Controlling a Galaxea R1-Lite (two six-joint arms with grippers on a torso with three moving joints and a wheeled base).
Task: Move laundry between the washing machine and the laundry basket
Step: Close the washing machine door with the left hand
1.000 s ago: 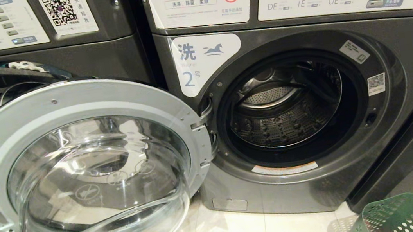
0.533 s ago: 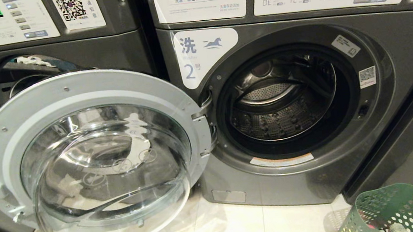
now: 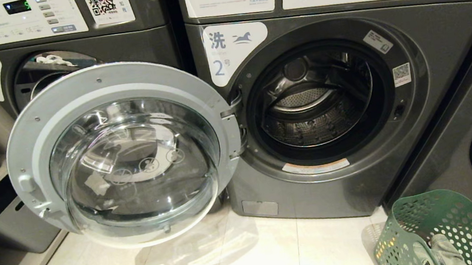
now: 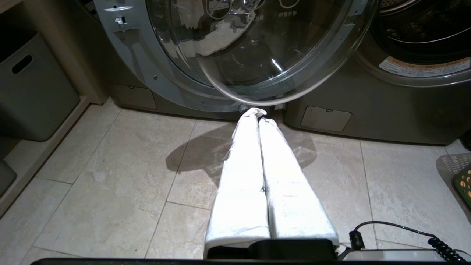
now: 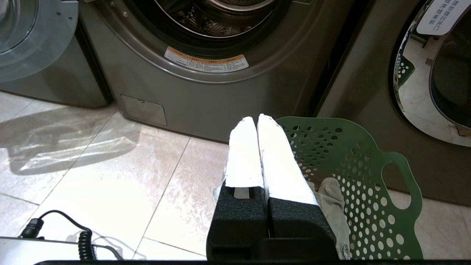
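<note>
So from my seat both arms are just parked low over the floor tiles, nothing in either claw. The left gripper has its white-wrapped fingers pressed together, pointing at the bottom edge of the washing machine's open door. The right gripper is pinched together too, sitting right by the near rim of the laundry basket, which stands on the tiles just in front of the washing machine, off to its right side. In the basket I can make out a grey-olive piece of laundry bunched against the wall; can't really tell what else is down in there. Past the basket, the washing machine is the one marked 2, its door swung wide to the left on its hinge, glass bowl facing out. Looking into its drum I only see bare perforated metal. Left of it, machine 3 peeks out from behind the door, and grey bins sit on shelves further left of that.
</note>
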